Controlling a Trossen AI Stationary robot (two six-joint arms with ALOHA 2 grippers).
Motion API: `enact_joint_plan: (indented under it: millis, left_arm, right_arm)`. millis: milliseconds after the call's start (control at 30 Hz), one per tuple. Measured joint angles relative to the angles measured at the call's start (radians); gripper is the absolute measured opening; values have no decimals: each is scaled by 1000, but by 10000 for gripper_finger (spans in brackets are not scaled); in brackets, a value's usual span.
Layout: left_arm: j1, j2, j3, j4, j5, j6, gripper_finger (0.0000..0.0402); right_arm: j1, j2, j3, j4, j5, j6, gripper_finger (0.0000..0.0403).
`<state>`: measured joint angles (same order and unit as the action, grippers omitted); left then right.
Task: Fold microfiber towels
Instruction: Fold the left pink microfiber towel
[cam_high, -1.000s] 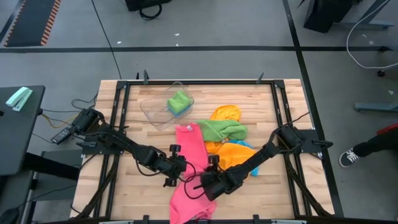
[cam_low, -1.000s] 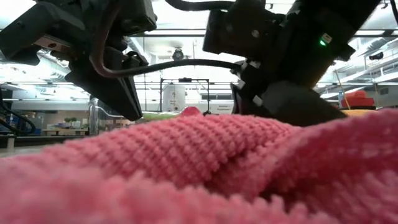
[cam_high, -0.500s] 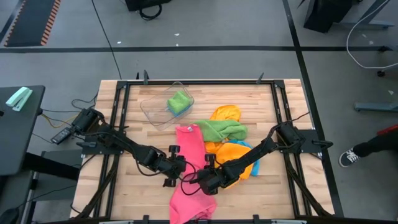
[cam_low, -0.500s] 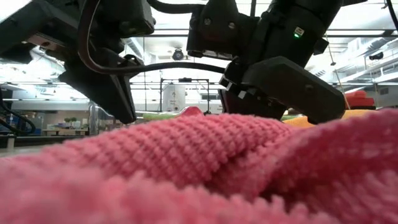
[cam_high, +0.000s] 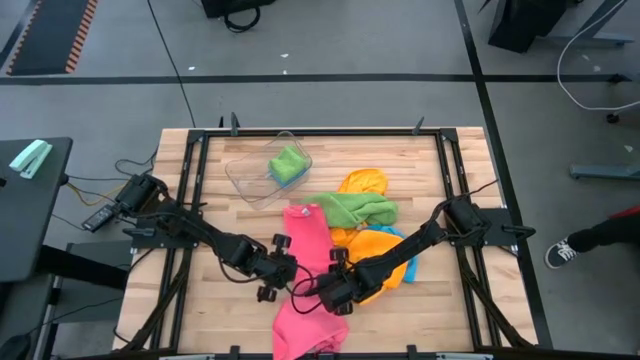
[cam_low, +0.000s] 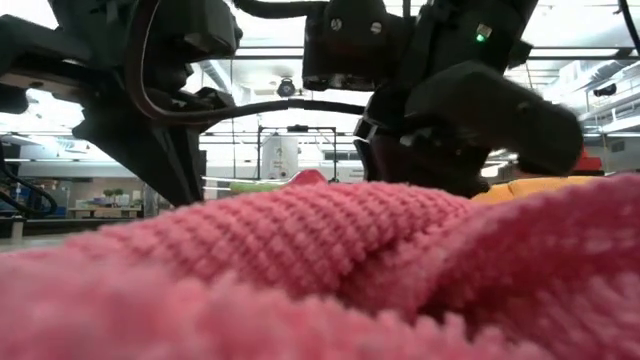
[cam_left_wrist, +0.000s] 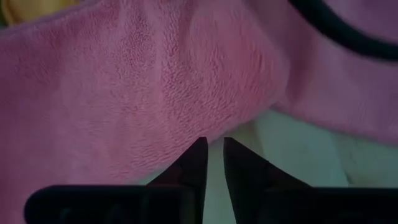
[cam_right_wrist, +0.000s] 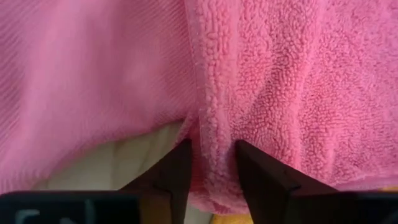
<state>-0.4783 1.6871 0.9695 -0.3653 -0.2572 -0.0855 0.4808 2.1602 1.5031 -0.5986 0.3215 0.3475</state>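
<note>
The pink towel (cam_high: 305, 275) lay stretched long on the wooden worktop (cam_high: 200, 300), its long axis running from the worktop's middle to the near edge, where its wider end reached the rim. Its nap was looped and knobbly, with a stitched hem showing in the right wrist view.

The left hand (cam_high: 283, 283) stood at the towel's left edge. Its fingers (cam_left_wrist: 194, 163) were parted by a narrow gap with nothing between them, their tips just short of the pink edge.

The right hand (cam_high: 322, 290) sat on the towel's right side. Its fingers (cam_right_wrist: 179, 163) stood either side of a raised fold of the pink hem; whether they pinched it could not be told.

Beside the pink towel, toward the right edge, lay a crumpled heap: a green towel (cam_high: 358, 208) across two orange towels (cam_high: 372, 248), with a sliver of blue (cam_high: 392, 232) showing between. A clear plastic tub (cam_high: 262, 170) stood toward the far left corner, holding a folded green cloth (cam_high: 288, 163). In the low view the pink pile filled the foreground and hid the worktop.
</note>
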Motion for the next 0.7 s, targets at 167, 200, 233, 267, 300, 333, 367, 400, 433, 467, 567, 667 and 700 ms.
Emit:
enact_joint_plan:
  millis: [167,200,233,267,300,333,367,400,433,467,567,667,700]
  left_arm:
    - [-11,0,0,0,1,20,79]
    - [-11,0,0,0,2,19,81]
    - [-10,0,0,0,1,19,83]
    - [-10,0,0,0,1,19,84]
    - [-10,0,0,0,0,19,85]
    - [-9,0,0,1,0,19,85]
    - [-9,0,0,1,0,19,84]
    - [-10,0,0,1,0,19,83]
    - [-10,0,0,1,0,19,81]
    - [-10,0,0,1,0,19,79]
    - [-8,0,0,1,0,19,74]
    - [-6,0,0,3,0,19,71]
    - [-5,0,0,5,0,19,71]
  right_arm:
    - [1,2,18,-7,-6,-36,152]
    - [1,2,18,-7,-4,-37,153]
    - [1,2,18,-7,-2,-37,153]
    - [1,2,19,-7,-1,-37,153]
    - [3,0,19,-8,0,-37,153]
    - [5,-3,19,-13,4,-37,153]
    - [6,-7,19,-15,6,-37,153]
    - [8,-16,19,-15,6,-36,153]
    - [9,-22,19,-19,7,-36,153]
    - [10,-28,21,-15,7,-33,153]
    - [15,-40,21,-21,9,-32,153]
    - [20,-43,21,-43,8,-31,153]
    - [21,-46,21,-48,8,-27,153]
